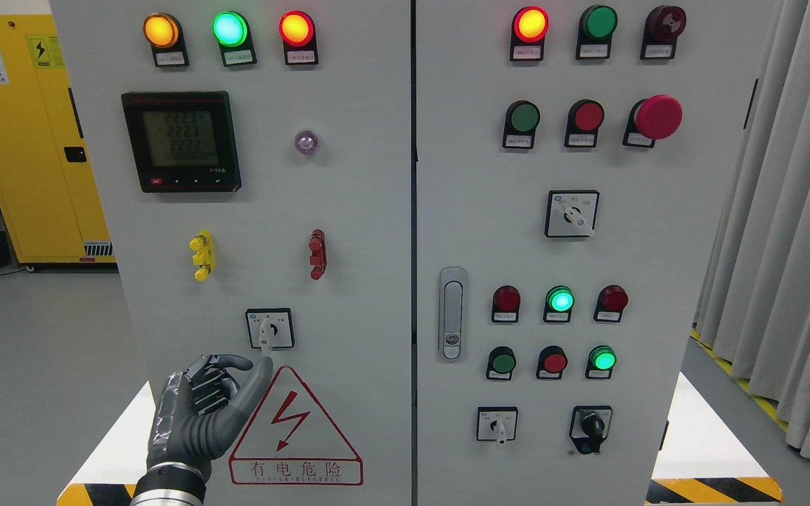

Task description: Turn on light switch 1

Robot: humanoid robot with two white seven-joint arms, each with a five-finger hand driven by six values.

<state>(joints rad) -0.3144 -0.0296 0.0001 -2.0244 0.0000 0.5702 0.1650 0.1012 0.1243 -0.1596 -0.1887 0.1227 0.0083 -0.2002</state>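
Note:
A small white rotary selector switch (pixel 269 328) sits on a square plate low on the left door of the grey control cabinet (pixel 349 211), its white handle pointing straight down. My left hand (pixel 236 372) comes up from the lower left and is just below that switch. Its four fingers are curled into the palm and hold nothing. The thumb (pixel 259 376) stretches up and to the right, its tip right under the switch handle; I cannot tell whether it touches. The right hand is out of view.
A red warning triangle sticker (pixel 294 429) lies just right of my hand. The right door carries more rotary switches (pixel 571 213) (pixel 496 424) (pixel 591 426), push buttons, lit lamps and a door handle (pixel 452 313). Yellow cabinet (pixel 32 140) at left, grey curtain (pixel 785 211) at right.

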